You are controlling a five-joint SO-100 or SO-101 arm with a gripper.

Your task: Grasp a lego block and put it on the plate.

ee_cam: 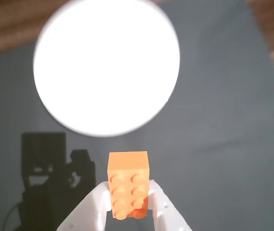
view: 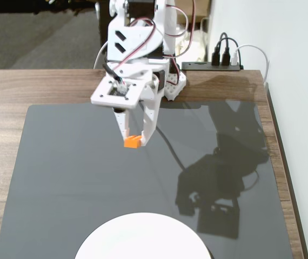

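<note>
Nearest the camera in the fixed view, the plate [view: 141,237] lies at the bottom edge of the dark mat [view: 62,178], cut off by the frame, its white face bare. That bare face matters: the whole disc looks free for a drop, so aim need not be fine.

Beyond the plate runs a broad stretch of empty mat, with only the arm's shadow on it, off to the right of the plate. Nothing stands in the way of a straight run toward the plate.

Farther from the plate still, the claw [view: 134,136] hangs pointing down, clenched on the lego block [view: 133,142]. In the wrist view the lego block [ee_cam: 128,184] sits between the two white fingers [ee_cam: 164,204], studs facing the camera, its far end jutting out past the tips toward the plate [ee_cam: 106,65]. It is clear of the mat.

Beyond the claw, the wooden tabletop [view: 46,86] carries the arm's base [view: 173,86]; the mat's right edge stays well clear of the plate.
</note>
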